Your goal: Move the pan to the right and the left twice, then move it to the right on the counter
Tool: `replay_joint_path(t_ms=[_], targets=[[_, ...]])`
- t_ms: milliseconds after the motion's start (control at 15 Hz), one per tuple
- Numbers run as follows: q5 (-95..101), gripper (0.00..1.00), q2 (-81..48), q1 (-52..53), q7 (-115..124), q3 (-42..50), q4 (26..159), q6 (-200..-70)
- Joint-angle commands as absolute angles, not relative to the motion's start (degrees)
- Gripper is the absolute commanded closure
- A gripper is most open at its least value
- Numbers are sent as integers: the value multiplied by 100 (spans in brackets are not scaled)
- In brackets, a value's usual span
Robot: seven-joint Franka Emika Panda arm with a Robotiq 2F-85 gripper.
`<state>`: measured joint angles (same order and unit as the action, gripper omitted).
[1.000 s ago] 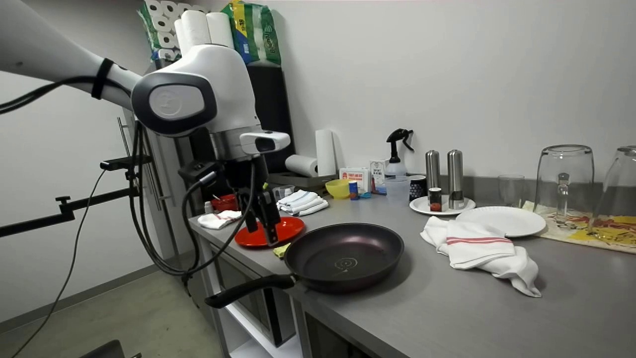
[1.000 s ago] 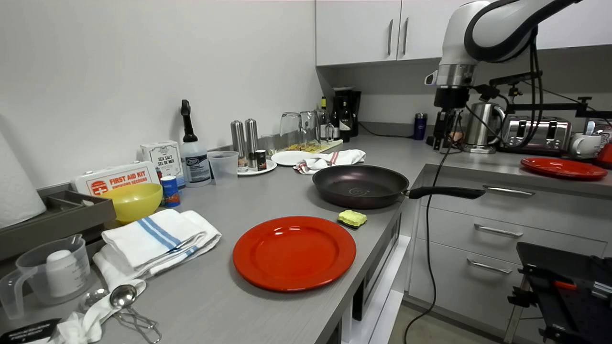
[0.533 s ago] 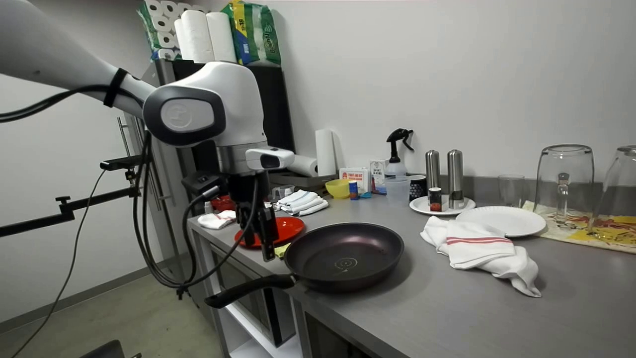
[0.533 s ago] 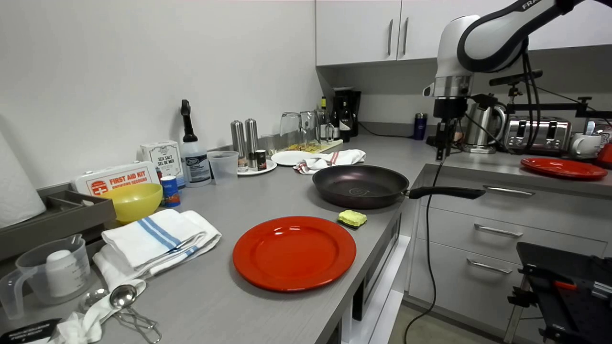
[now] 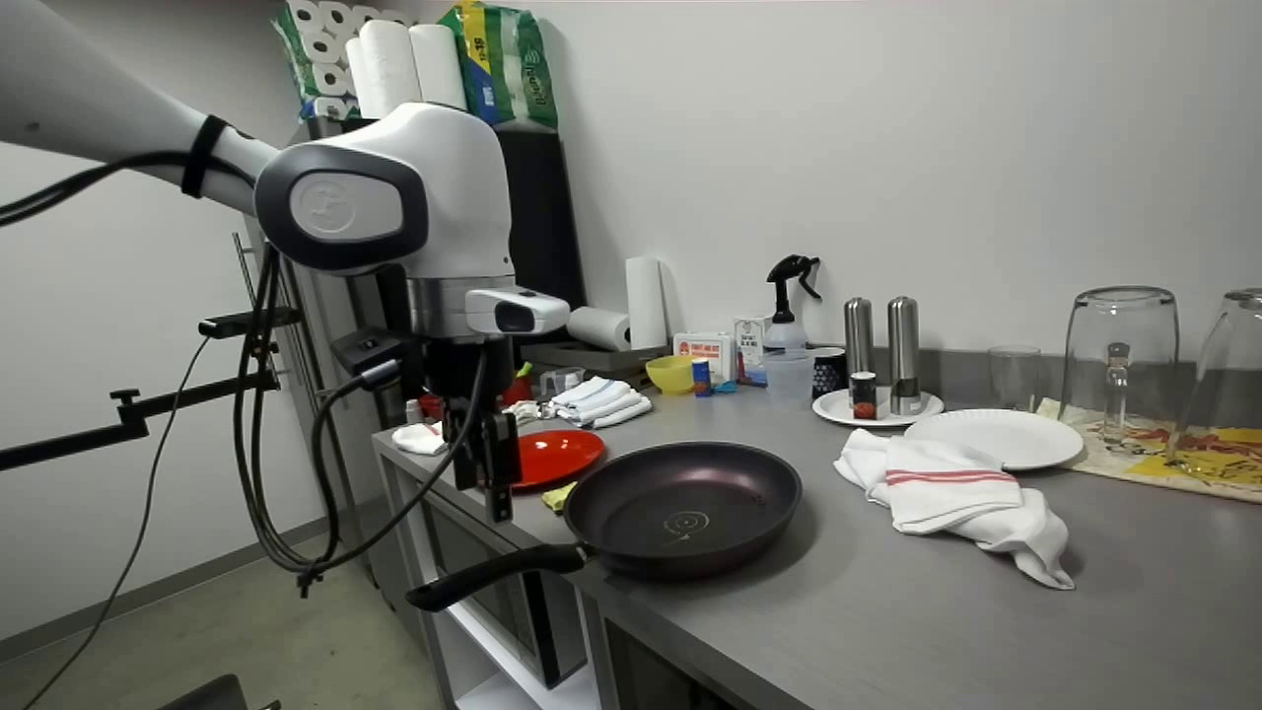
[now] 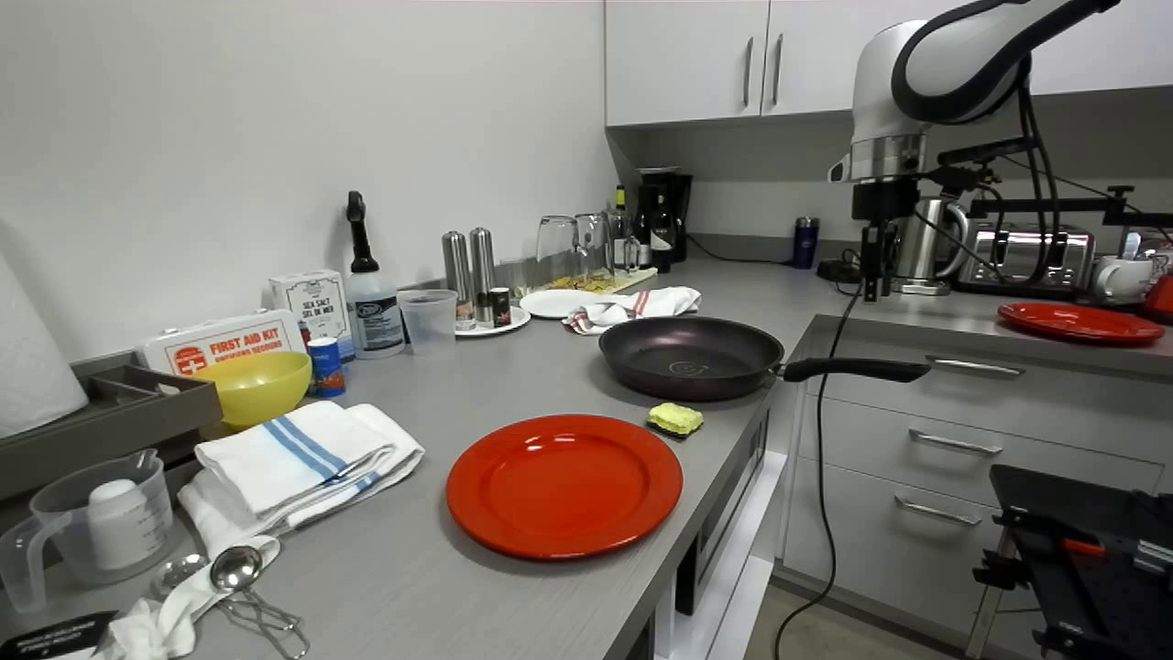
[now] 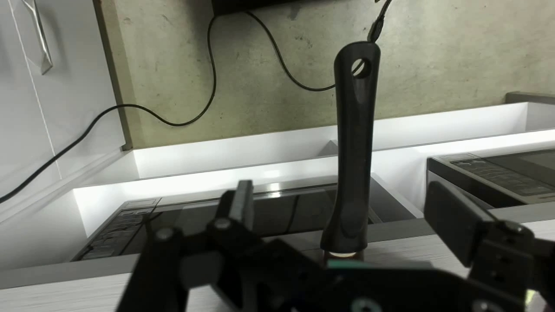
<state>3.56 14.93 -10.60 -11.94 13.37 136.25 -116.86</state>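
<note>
The black pan [image 5: 683,513] [image 6: 692,362] rests flat on the grey counter [image 5: 887,631] [image 6: 440,376] in both exterior views. Its long handle [image 5: 498,575] [image 6: 857,369] juts out past the counter's front edge over the floor. My gripper [image 5: 493,488] [image 6: 877,275] hangs fingers down above the handle, apart from it. In the wrist view the gripper [image 7: 347,208] stands wide open, and the pan's handle [image 7: 355,143] shows in the gap between the fingers, farther off, touched by neither. The pan's bowl is out of sight there, behind the gripper's body.
A yellow sponge [image 6: 675,419] and a red plate [image 6: 564,486] lie beside the pan. On its opposite side are a red-striped white towel [image 5: 966,483] and a white plate [image 5: 996,439]. Salt and pepper mills [image 5: 902,345] stand near the wall. Cables [image 5: 315,552] hang from my arm.
Over the last second my gripper first comes down closer to the handle's height, then shifts outward, away from the pan's bowl toward the handle's end. The pan has not moved.
</note>
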Motion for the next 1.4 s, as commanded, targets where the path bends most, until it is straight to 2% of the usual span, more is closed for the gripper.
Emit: replay_joint_path(t_ms=[0,733,1333], targets=[[452,0,1828,-1114,-1213,1320,13936,-11692],[191,0,2379,-795,-1795,1262,14983,-12150],[367,0,1722,-686,-1858,1215,15033,-13265]])
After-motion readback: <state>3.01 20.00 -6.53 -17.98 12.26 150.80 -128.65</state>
